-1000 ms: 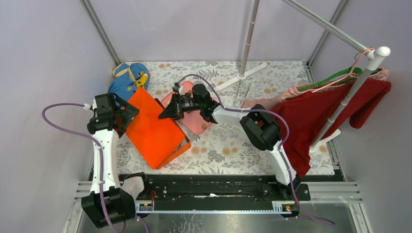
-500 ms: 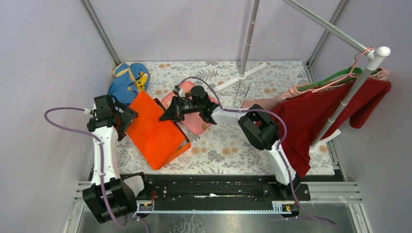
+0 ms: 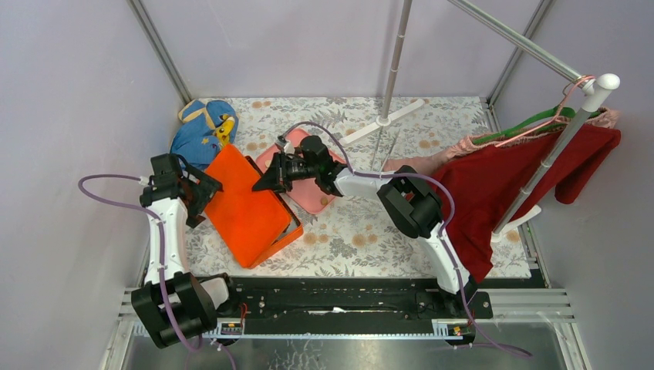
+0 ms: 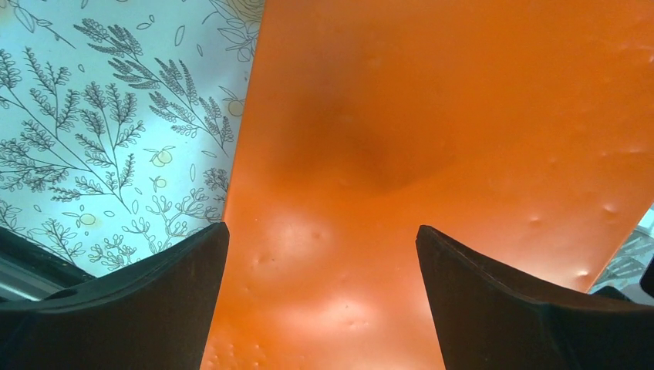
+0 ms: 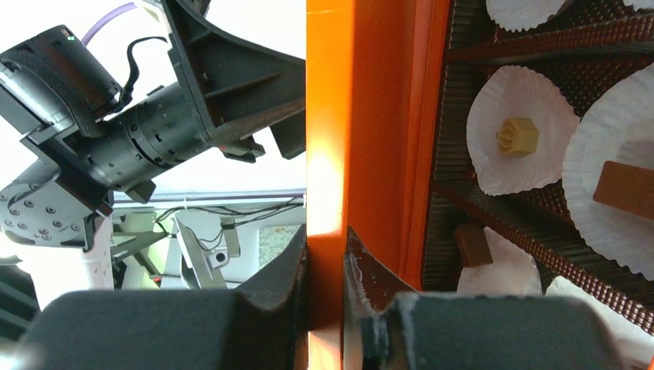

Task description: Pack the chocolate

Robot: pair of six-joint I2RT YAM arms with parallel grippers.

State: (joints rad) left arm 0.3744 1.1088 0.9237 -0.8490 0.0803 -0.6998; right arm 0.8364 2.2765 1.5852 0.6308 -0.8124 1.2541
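The orange box lid (image 3: 247, 204) stands tilted over its box. My right gripper (image 3: 266, 179) is shut on the lid's edge (image 5: 325, 254) and holds it. Past that edge, the right wrist view shows the box inside: a cream chocolate (image 5: 517, 137), a light brown one (image 5: 626, 189) and a darker brown one (image 5: 472, 243), lying in white paper liners (image 5: 493, 166). My left gripper (image 3: 202, 189) is open at the lid's left side. In the left wrist view its fingers (image 4: 154, 301) straddle the orange surface (image 4: 432, 154) without gripping it.
A pink tray (image 3: 320, 196) lies right behind the box, under my right arm. A blue bag (image 3: 202, 131) sits at the back left. A red garment (image 3: 509, 177) hangs on a stand at the right. A white stand base (image 3: 385, 117) lies at the back.
My left gripper has shifted slightly nearer and down, closer to the lid. The lid has tipped a little. My right gripper has kept its hold.
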